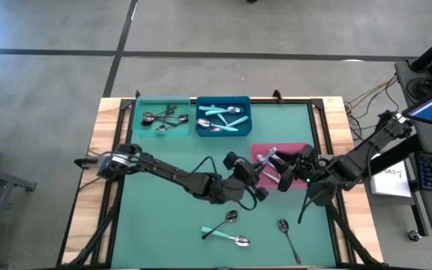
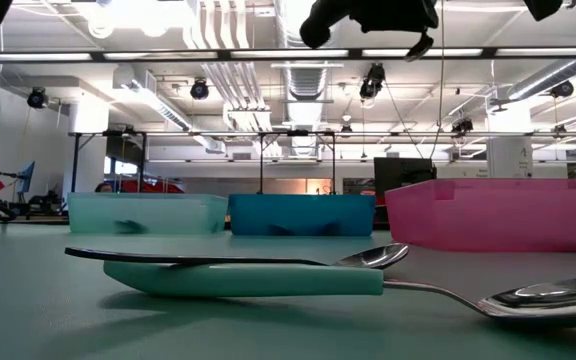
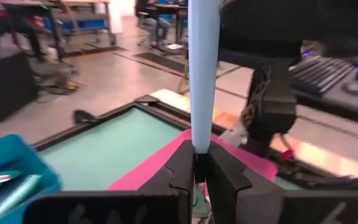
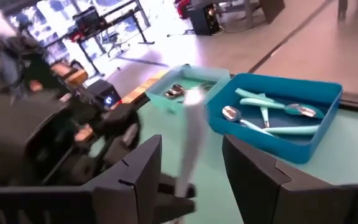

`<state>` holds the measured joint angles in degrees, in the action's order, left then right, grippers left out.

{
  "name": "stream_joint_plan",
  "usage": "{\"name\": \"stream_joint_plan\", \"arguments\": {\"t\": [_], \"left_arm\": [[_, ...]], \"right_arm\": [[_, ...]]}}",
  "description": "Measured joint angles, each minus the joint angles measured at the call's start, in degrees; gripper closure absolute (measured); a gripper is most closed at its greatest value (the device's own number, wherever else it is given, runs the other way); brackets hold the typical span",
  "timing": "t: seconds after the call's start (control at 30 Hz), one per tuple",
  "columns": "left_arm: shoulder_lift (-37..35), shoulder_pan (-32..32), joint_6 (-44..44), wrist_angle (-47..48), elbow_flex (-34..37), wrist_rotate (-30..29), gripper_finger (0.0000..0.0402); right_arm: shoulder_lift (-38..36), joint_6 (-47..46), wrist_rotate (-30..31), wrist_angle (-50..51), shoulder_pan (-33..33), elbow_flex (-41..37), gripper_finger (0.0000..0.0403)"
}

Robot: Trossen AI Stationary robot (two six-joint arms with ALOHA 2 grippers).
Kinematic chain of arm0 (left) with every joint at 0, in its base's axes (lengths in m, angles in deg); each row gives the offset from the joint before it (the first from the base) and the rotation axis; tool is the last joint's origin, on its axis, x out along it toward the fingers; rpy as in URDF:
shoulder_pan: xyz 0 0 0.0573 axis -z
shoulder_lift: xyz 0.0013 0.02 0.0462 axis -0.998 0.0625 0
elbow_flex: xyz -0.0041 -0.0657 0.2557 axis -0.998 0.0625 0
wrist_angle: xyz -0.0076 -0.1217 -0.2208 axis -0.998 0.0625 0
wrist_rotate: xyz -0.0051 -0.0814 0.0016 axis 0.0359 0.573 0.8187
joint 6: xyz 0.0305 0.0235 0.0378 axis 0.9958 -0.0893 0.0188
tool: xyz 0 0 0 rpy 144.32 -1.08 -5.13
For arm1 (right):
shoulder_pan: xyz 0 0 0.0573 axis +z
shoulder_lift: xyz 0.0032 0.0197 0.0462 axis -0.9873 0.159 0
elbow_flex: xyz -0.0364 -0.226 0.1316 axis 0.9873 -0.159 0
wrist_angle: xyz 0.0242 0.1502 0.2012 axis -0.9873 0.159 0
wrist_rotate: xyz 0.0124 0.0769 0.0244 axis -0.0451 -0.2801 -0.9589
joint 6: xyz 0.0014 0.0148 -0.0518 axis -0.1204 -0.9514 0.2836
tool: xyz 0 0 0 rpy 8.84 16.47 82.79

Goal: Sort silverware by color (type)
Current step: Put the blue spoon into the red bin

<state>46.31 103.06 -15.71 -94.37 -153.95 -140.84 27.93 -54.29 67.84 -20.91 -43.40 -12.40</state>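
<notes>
Left end effector [image 1: 265, 166] grips a white-handled utensil [image 3: 202, 74] above the pink bin [image 1: 300, 149]; right end effector [image 1: 285, 180] stands partly open.
Blue bin [image 1: 223, 132] holds turquoise-handled spoons [image 1: 217, 112]; pale turquoise bin [image 1: 138, 120] holds metal spoons [image 1: 163, 118].

A pale-handled spoon [image 3: 202, 74] is held upright over the pink bin [image 1: 300, 152]. Dark spoons [image 1: 163, 118] are gathered in the light teal bin [image 1: 138, 114], turquoise-handled spoons [image 1: 222, 115] in the blue bin [image 1: 201, 132]. Three spoons [image 1: 231, 229] are left lying on the worktop [image 1: 156, 217].

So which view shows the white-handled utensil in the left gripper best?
The left wrist view: the white-handled utensil stands upright, clamped in the shut left gripper. The right wrist view shows it blurred; the high view only a sliver; the low view misses it.
</notes>
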Motion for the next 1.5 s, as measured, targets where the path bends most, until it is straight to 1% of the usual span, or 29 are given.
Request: {"name": "stream_joint_plan", "arguments": {"t": [0.1, 0.2, 0.4, 0.5, 0.6, 0.7, 0.77, 0.97, 1.07, 1.23, 1.4, 1.5], "left_arm": [[0.0, -0.9, -0.7, -2.1, 0.0, 4.1, 0.0393], [0.0, -1.1, -0.8, -4.0, 0.0, 6.9, 0.0393], [0.0, -0.8, -0.1, -4.6, 0.0, 6.9, 0.0393], [0.0, -0.8, 0.4, -5.0, 0.0, 6.9, 0.0393], [0.0, -0.8, 1.1, -5.7, 0.0, 7.1, 0.0393], [0.0, -0.9, 1.2, -5.8, 0.0, 9.6, 0.0393], [0.0, -1.1, 1.2, -5.7, 0.0, 11.5, 0.0393], [0.0, -1.1, 2.2, -5.9, 0.0, 12.7, 0.0388], [-0.1, -1.1, 2.4, -5.9, 0.0, 12.8, 0.0377], [-1.0, -0.7, 3.8, -5.0, 0.0, 13.8, 0.0352], [-2.3, -0.4, 5.7, -3.5, 0.0, 13.4, 0.0326], [-3.5, 0.1, 6.6, -0.9, 0.0, 13.3, 0.0318]], "right_arm": [[0.4, 3.9, -1.4, -2.0, 0.0, 0.0, 0.0241], [0.9, 6.5, -1.8, -2.5, -0.2, 0.0, 0.0243], [0.5, 9.6, -1.5, -2.5, -0.2, 0.0, 0.0264], [0.0, 10.8, -1.4, -2.5, -0.4, 0.0, 0.0286], [-0.1, 12.4, -1.3, -2.5, -0.4, 0.0, 0.0321], [-0.1, 13.5, -1.9, -2.9, -0.3, 0.0, 0.0361], [-0.1, 14.9, -2.1, -2.9, -0.3, 0.0, 0.0377], [-0.7, 17.1, -2.8, -2.8, -0.3, 0.0, 0.0377], [-1.3, 20.1, -2.8, -2.5, -0.3, 0.0, 0.0377], [-3.3, 22.9, -0.5, 0.0, -0.5, 0.0, 0.0377], [-4.2, 22.5, -1.9, 9.3, -1.0, 0.0, 0.0377], [-3.9, 20.2, -6.1, 17.3, -2.0, 0.0, 0.0377]]}}
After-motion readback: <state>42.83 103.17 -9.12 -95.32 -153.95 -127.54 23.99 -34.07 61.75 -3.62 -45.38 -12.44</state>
